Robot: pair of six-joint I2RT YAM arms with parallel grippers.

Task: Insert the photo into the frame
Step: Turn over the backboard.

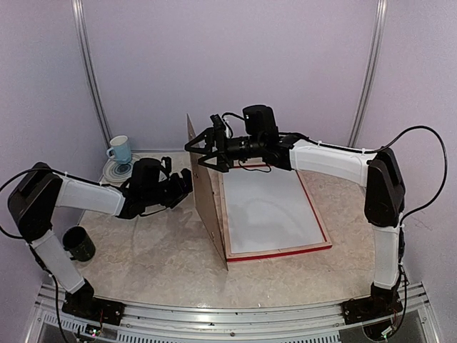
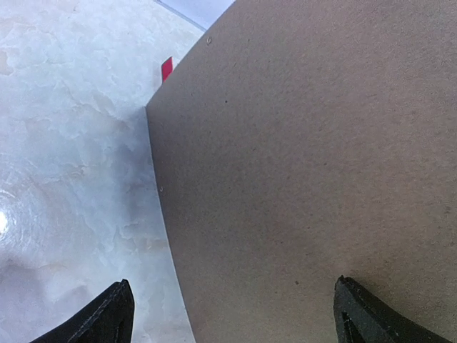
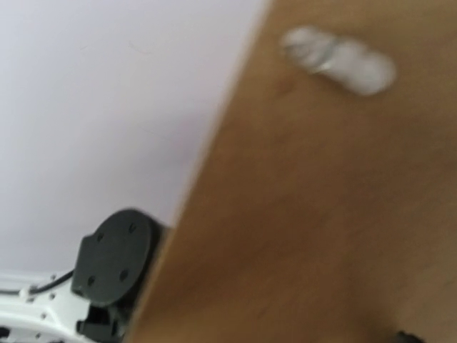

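On the table's right half, frame (image 1: 282,252): lies flat, pale wood side up, red showing along its near and right edges; a red corner (image 2: 166,69) peeks past the board in the left wrist view.
White sheet (image 1: 271,207): lies flat and fills the frame's opening; whether it is the photo's plain back I cannot tell.
Backing board (image 1: 207,207): brown, stands on its long edge along the frame's left bar, nearly upright, running from near to far; it fills most of the left wrist view (image 2: 307,164) and, blurred, the right wrist view (image 3: 321,214).
Left gripper (image 1: 187,182): released, fingers spread wide, pointing at the board's left face from just beside it; in its wrist view only the right fingertip is over the board (image 2: 235,318).
Right gripper (image 1: 200,153): released, fingers spread wide at the board's upper far corner; whether they touch it I cannot tell.
Table (image 1: 143,250): pale marbled top.
Blue cup (image 1: 120,148): upright on a saucer (image 1: 114,170), far left.
Dark mug (image 1: 80,243): near left, beside the left arm.
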